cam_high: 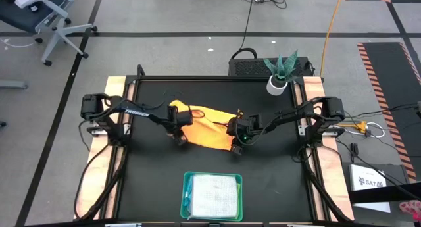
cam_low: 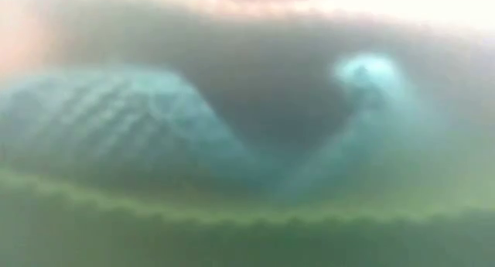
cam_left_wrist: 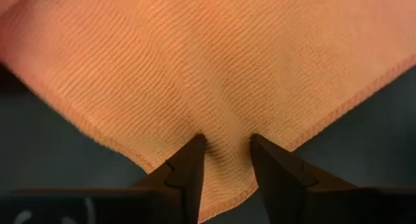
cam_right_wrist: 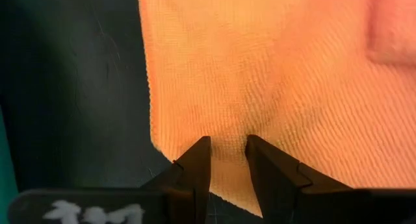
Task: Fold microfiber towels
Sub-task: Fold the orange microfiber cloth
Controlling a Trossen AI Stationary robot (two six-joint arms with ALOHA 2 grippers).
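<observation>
Two grippers pinch the yellow-orange towel [cam_high: 209, 127] at mid-table; the left gripper [cam_left_wrist: 224, 160] nips its left end, the right gripper [cam_right_wrist: 227, 160] its right end. Its long axis spans both arms; folded towels [cam_high: 214, 194] fill the tray [cam_high: 187, 185] nearer the front.

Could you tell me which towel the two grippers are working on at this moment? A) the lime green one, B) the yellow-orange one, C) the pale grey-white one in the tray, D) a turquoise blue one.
B: the high view shows the left gripper and right gripper at opposite ends of the yellow-orange towel, and both wrist views show its cloth pinched between the fingers.
</observation>
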